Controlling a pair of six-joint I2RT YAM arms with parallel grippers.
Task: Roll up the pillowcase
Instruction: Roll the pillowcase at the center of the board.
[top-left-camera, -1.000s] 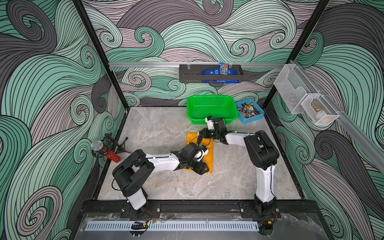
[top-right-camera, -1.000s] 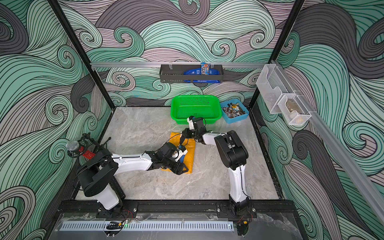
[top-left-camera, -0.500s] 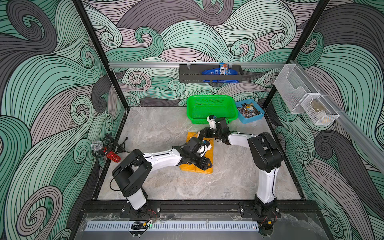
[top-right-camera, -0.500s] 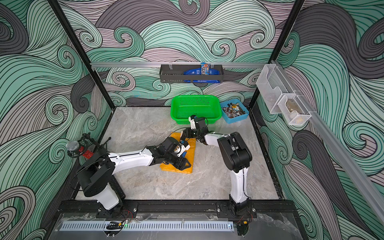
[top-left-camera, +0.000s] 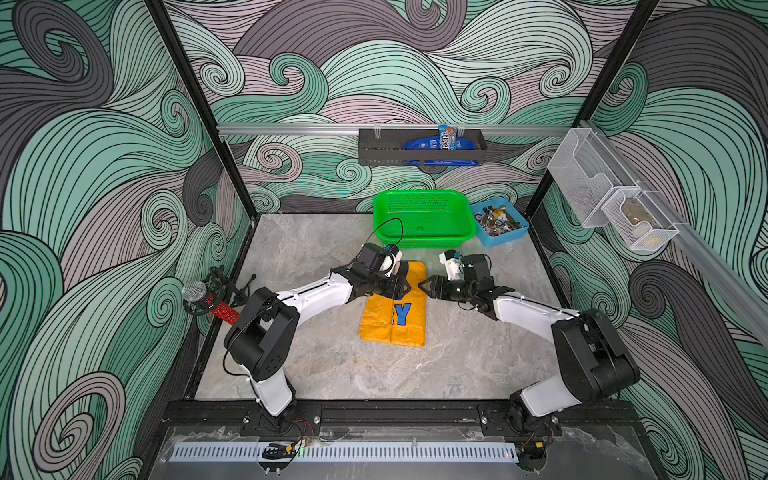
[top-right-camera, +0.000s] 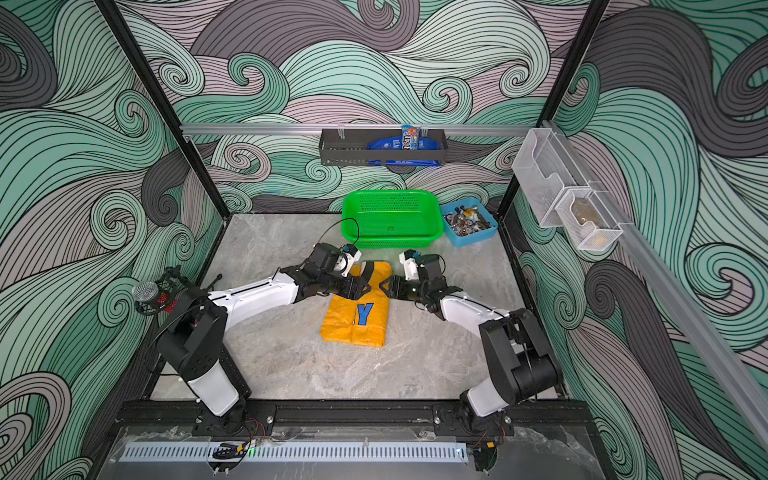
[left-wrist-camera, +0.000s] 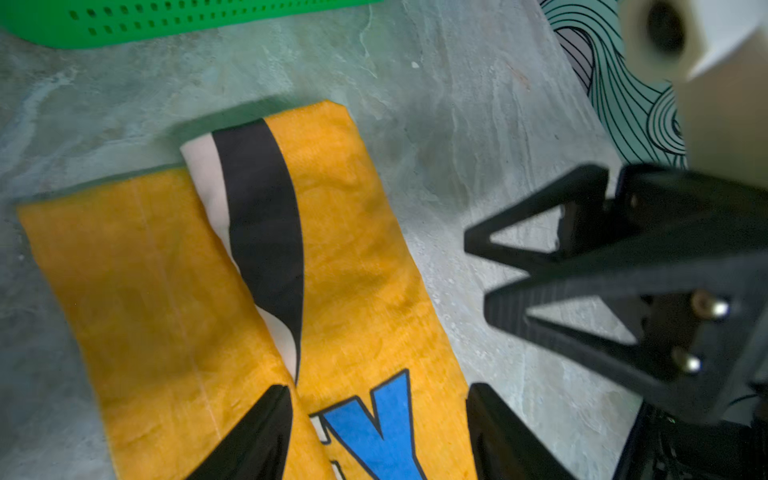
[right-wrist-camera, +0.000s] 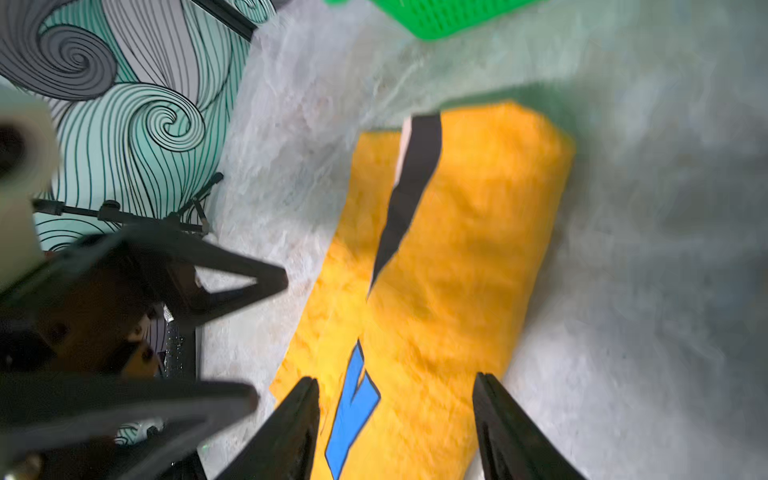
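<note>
Left pincer (top-left-camera: 406, 286) (agape) — over pillowcase (top-left-camera: 409, 330)

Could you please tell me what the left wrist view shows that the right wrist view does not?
Only left wrist: the right gripper from outside, fingers apart, empty. Only right wrist: the left gripper from outside, likewise open, and a black tripod stand. Both: the folded mustard-yellow fabric pillowcase with a black band and blue lettering, the green perforated plastic basket, the grey marble tabletop.
</note>
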